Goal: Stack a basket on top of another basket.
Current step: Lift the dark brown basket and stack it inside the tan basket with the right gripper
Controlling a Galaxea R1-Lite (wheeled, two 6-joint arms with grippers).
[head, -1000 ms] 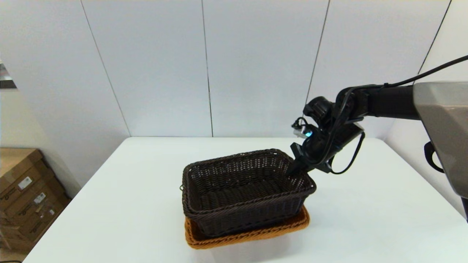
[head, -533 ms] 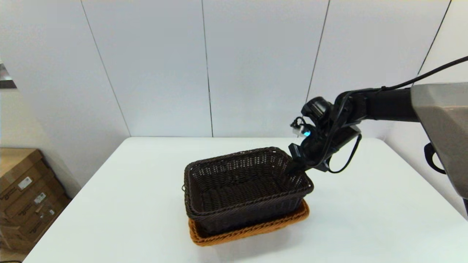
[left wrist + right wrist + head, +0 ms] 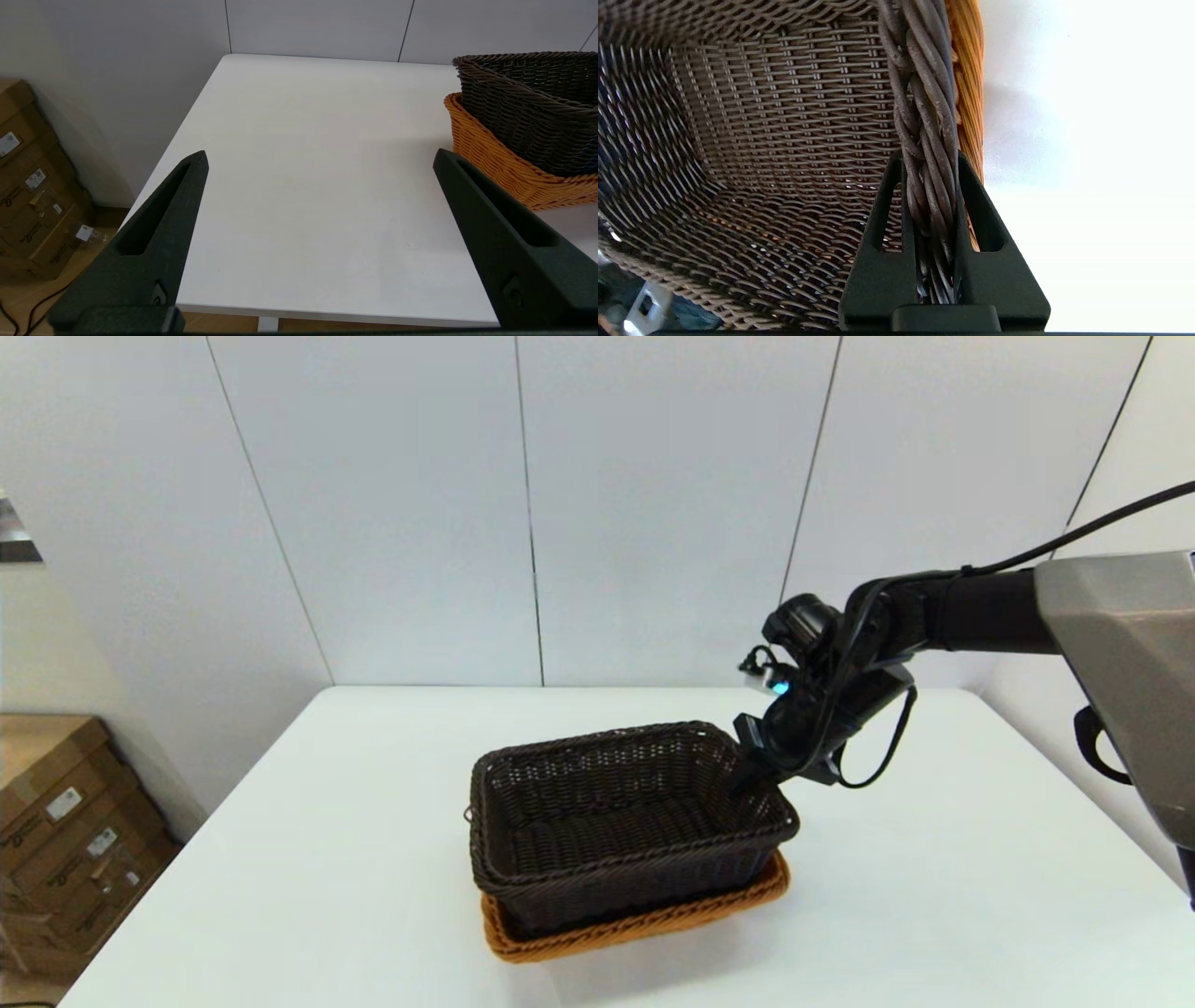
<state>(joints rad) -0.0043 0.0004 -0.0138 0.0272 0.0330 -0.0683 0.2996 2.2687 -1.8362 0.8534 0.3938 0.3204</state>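
The dark brown basket point(image 3: 616, 821) sits inside the shallow orange basket point(image 3: 635, 929) near the table's middle. My right gripper point(image 3: 752, 775) is shut on the dark basket's braided rim at its right rear corner; in the right wrist view the rim point(image 3: 924, 116) runs between the two fingers point(image 3: 882, 205), with the orange basket's edge point(image 3: 969, 70) just beyond. My left gripper point(image 3: 320, 158) is open and holds nothing, raised up near the table's left front edge, with both baskets point(image 3: 523, 107) off to its right.
The white table point(image 3: 280, 859) stands against a white panelled wall. Cardboard boxes point(image 3: 65, 831) sit on the floor left of the table. The right arm's cable point(image 3: 882, 747) loops beside the wrist.
The dark basket has dropped lower into the orange basket and levelled, held by my right gripper. Both baskets are still in about the same place on the table.
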